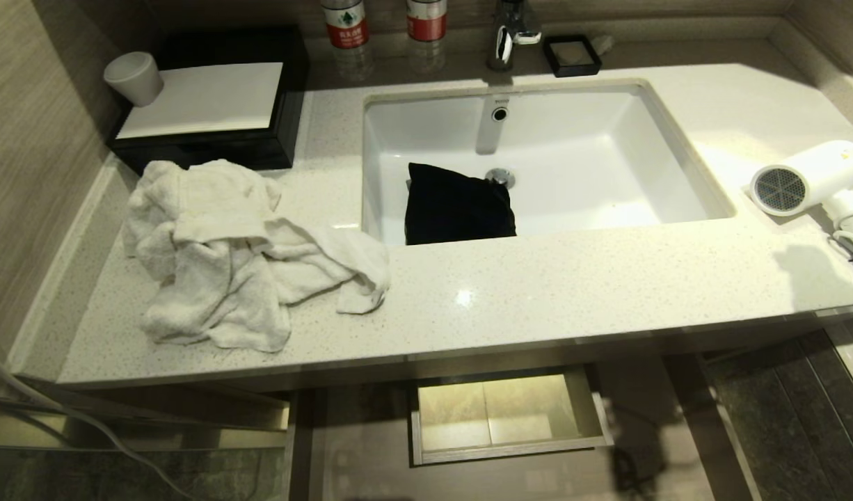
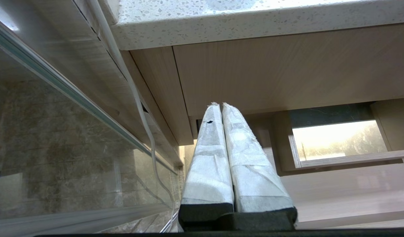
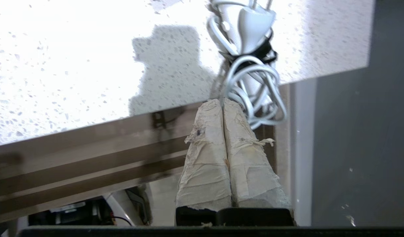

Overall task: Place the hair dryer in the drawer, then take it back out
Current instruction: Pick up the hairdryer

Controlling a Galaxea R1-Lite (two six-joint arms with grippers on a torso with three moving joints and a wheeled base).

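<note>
The white hair dryer (image 1: 809,177) lies on the counter (image 1: 572,278) at the far right, its grey mesh grille facing the sink. Its bundled white cord (image 3: 251,82) and plug hang over the counter's front edge. My right gripper (image 3: 223,102) is shut and empty, with its tips just below that cord; whether they touch it is unclear. It is outside the head view. Under the counter the drawer (image 1: 371,431) stands pulled out, showing its pale interior and boxed rectangular cut-out (image 1: 510,417). My left gripper (image 2: 220,104) is shut and parked low on the left, below the counter.
A crumpled white towel (image 1: 238,257) covers the counter's left part. A black pouch (image 1: 458,209) sits in the sink (image 1: 677,160). A black box (image 1: 211,104), white cup (image 1: 133,78), bottles (image 1: 344,24), faucet (image 1: 510,35) and black dish (image 1: 571,56) line the back. A glass panel (image 2: 57,148) stands by the left arm.
</note>
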